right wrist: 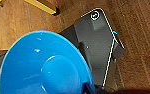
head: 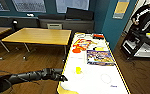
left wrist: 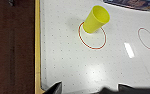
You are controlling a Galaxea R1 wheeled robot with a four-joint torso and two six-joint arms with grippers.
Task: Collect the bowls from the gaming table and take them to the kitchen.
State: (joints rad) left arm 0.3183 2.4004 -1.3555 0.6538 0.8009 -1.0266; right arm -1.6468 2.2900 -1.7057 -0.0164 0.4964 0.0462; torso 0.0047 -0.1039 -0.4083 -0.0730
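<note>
Upright, yellow cup [left wrist: 96, 19] sits empty.

the white gaming table [head: 96, 80] carries a yellow cup [head: 78, 70] (standing on a red circle) and game boxes [head: 100, 57].

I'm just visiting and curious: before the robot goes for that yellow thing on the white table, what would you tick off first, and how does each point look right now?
1. Yellow cup standing upright on the gaming table: ok.
2. Space around it free: ok, it stands alone at a red circle marking, apart from the game boxes.
3. Left gripper near the target: ok, it hovers at the table's near corner.
4. Left gripper open enough: cannot tell.
5. Blue bowl secure at the right arm: cannot tell; it shows large and close, grip unseen.
6. Person away from the left arm: ok, standing off to the right.
</note>
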